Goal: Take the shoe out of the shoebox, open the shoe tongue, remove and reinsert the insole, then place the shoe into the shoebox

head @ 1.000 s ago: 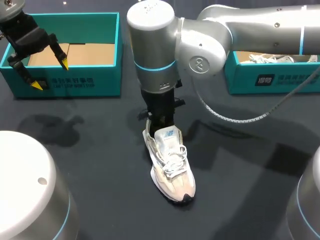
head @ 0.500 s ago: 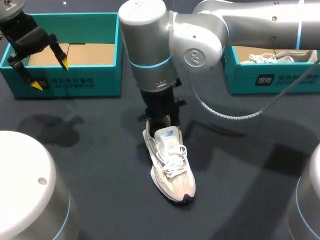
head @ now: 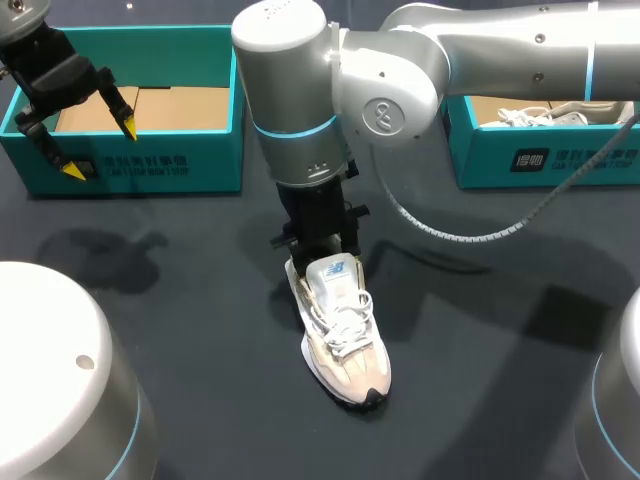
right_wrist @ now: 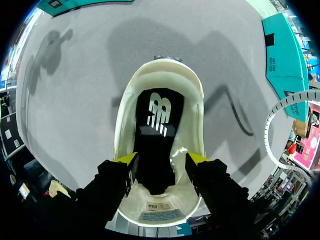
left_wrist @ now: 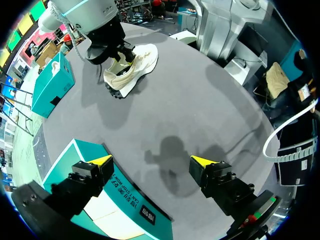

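— Where is the left gripper point(head: 100, 148)?
— Over the front wall of the left shoebox point(head: 140, 165). Its fingers are wide apart and hold nothing.
— And the shoe point(head: 345, 335)?
— It stands mid-table point(head: 180, 300), with the toe toward the robot. The right gripper point(right_wrist: 162, 159) is in its mouth, fingers apart, with the black insole point(right_wrist: 157, 125) between them.

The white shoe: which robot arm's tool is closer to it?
Right. The right tool sits at the shoe's heel opening, its tips either side of the black insole. The left tool hangs far off, over the front wall of the teal shoebox.
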`<state>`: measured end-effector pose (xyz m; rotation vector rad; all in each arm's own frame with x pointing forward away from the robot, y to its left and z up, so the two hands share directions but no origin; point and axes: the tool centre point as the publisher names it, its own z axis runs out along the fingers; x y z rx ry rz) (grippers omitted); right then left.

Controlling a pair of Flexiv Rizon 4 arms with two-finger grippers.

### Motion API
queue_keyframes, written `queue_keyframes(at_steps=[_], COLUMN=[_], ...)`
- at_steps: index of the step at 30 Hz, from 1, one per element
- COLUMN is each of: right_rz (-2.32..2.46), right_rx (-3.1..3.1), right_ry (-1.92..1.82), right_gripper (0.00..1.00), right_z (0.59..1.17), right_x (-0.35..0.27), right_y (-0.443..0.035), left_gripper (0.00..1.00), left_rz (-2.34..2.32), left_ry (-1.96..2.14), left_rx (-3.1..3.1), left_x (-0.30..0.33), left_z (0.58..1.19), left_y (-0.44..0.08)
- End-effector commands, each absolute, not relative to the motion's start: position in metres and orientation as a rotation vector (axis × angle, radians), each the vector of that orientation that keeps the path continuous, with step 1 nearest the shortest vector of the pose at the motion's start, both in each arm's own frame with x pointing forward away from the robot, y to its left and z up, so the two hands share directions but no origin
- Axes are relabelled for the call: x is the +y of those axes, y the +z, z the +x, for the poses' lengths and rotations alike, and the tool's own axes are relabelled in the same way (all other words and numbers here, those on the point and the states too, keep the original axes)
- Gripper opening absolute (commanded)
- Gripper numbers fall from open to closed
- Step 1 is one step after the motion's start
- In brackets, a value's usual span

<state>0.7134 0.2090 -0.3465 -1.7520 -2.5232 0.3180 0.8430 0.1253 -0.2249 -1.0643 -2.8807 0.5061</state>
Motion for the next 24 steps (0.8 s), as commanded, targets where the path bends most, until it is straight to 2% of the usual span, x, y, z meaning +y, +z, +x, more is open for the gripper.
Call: queue_keyframes(at_steps=[1, 3, 24], right_rz=[-1.753, -1.748, -1.791], right_rx=[-2.528, -2.524, -2.493], right_ry=[0.326, 0.332, 0.351], right_gripper=[0.93, 1.00, 1.00], right_z=[0.711, 0.711, 0.698], right_x=[0.209, 0.209, 0.206], right_y=[-0.343, -0.342, -0.336], left_gripper=[1.00, 1.00, 1.00], left_rz=[-1.064, -1.064, -1.064], left_ry=[0.502, 0.502, 0.502], left_rx=[-2.880, -2.880, -2.880], left_x=[0.126, 0.126, 0.126], left_z=[0.843, 0.843, 0.843], left_y=[-0.224, -0.224, -0.224])
